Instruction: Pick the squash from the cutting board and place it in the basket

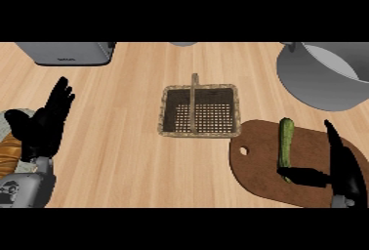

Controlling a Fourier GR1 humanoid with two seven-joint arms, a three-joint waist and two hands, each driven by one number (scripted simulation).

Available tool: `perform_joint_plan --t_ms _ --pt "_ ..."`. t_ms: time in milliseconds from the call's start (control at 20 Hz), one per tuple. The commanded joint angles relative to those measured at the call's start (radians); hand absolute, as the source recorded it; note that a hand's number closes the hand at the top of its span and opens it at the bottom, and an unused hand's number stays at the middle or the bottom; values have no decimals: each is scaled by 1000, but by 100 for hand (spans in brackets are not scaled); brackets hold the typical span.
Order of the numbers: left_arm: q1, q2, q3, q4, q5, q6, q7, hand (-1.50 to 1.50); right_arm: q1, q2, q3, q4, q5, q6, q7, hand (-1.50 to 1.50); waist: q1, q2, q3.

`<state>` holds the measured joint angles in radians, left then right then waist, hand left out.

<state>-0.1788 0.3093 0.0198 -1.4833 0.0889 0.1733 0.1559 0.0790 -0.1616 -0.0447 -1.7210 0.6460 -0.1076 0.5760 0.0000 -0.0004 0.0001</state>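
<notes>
Over at the near right, the right hand point(338, 168) sits on the brown cutting board point(263, 173), fingers stretched straight up along the board's right side and the thumb poking left to touch the near end of the squash point(286, 146). Nothing is clamped yet; the hand is spread, not closed round anything.

That squash lies lengthwise on the board, long, slim and green, its far tip pointing away toward the grey pot point(324, 73). It looks light and stiff, with a smooth skin that may well slip or roll, so I'd judge the middle of its length the safest place to take it, fingers on one side and thumb on the other, rather than down at the narrow near end.

The basket point(198, 111) waits just left of the board's far corner, handle running near to far across its middle.

Left hand point(45, 124) rests at the left edge, fingers apart and straight, holding nothing.

The count: one squash, one cutting board, one basket, one pot at far right, one grey appliance point(69, 52) at far left, all on the wooden tabletop point(122, 146).
</notes>
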Motion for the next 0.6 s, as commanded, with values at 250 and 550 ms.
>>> perform_joint_plan --t_ms 250,550 --pt "31 -65 16 2 -61 -23 -41 0 -70 67 33 59 88 -35 59 -150 0 0 0" --pt "-76 -8 128 99 -6 -106 -29 0 -59 -3 -39 110 50 12 -4 -150 -4 1 0"
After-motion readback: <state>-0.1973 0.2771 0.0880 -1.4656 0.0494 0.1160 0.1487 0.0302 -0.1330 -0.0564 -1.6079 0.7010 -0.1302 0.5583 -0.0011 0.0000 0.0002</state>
